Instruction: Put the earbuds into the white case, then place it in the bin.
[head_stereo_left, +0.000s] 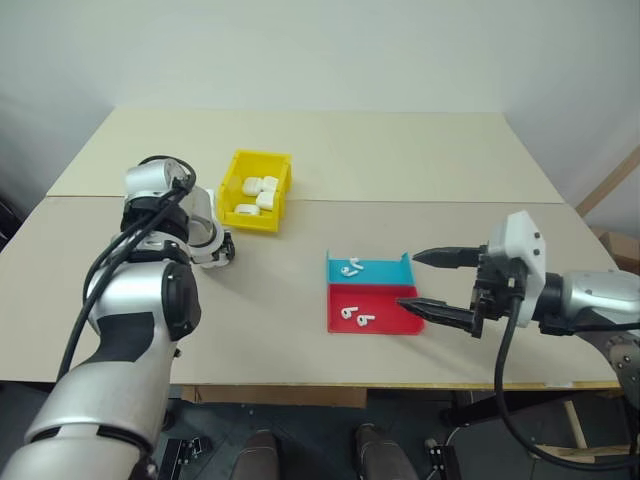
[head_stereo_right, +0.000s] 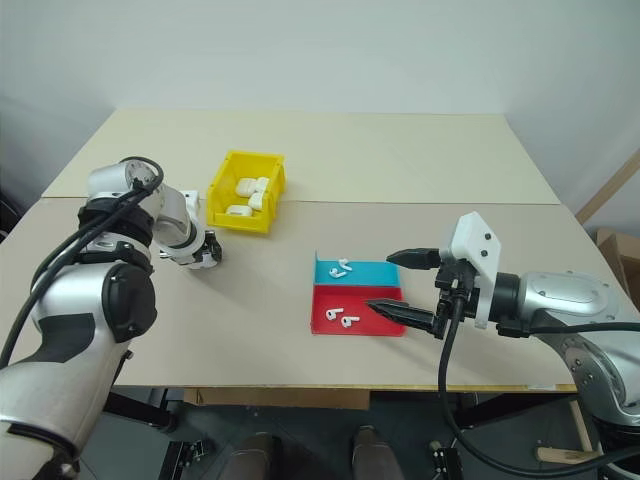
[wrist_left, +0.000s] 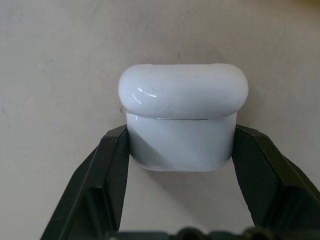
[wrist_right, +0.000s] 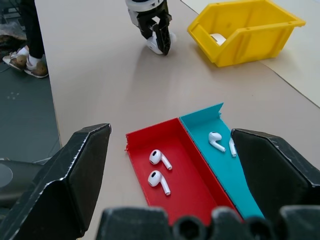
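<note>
The white case stands on the table with its lid closed, and my left gripper is shut on it, a black finger pressed against each side. The yellow bin sits just behind and to the right of that gripper, with several white cases inside. Earbuds lie in the flat tray: two in the red half and two in the blue half. My right gripper hangs open at the tray's right end, holding nothing.
The red-and-blue tray lies near the table's front edge, with a raised wall at its right end. A seam runs across the table beneath the bin. A person's feet stand on the floor beside the table.
</note>
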